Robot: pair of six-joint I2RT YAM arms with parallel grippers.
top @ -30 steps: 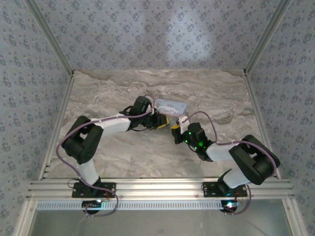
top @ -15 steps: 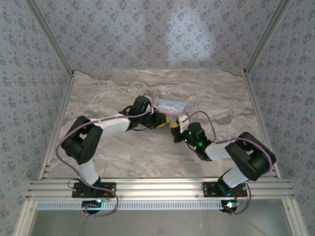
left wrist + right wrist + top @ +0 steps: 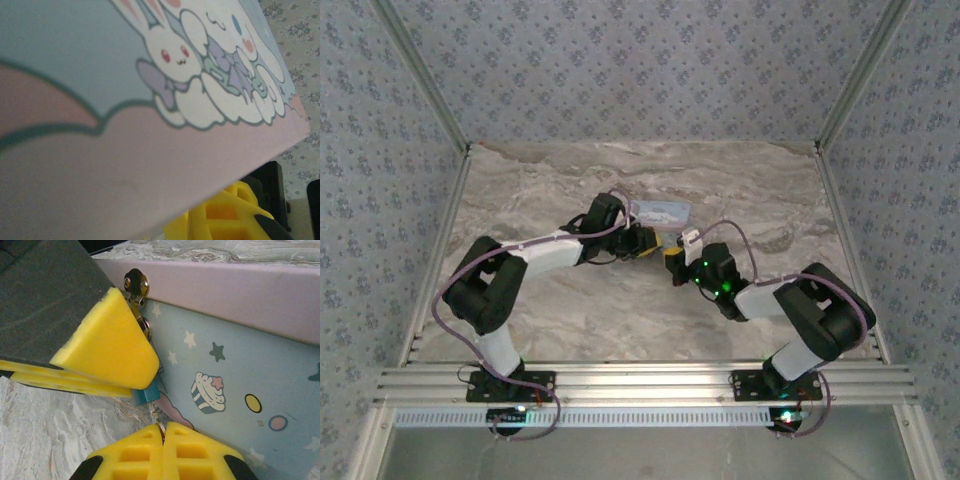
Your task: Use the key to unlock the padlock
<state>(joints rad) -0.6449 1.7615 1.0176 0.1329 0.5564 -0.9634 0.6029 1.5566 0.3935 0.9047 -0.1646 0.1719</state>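
Right arm [image 3: 800,305] has drawn its elbow in toward the middle, and the tin [image 3: 665,211] has shifted slightly left. Right jaws are clenched on the key [image 3: 156,416], whose tip meets the underside of the padlock [image 3: 148,396]. The padlock hangs from the tin's hasp [image 3: 136,283], just above the counter [image 3: 45,430]. A left finger [image 3: 107,347] hides most of the padlock. The left jaws grip the padlock.
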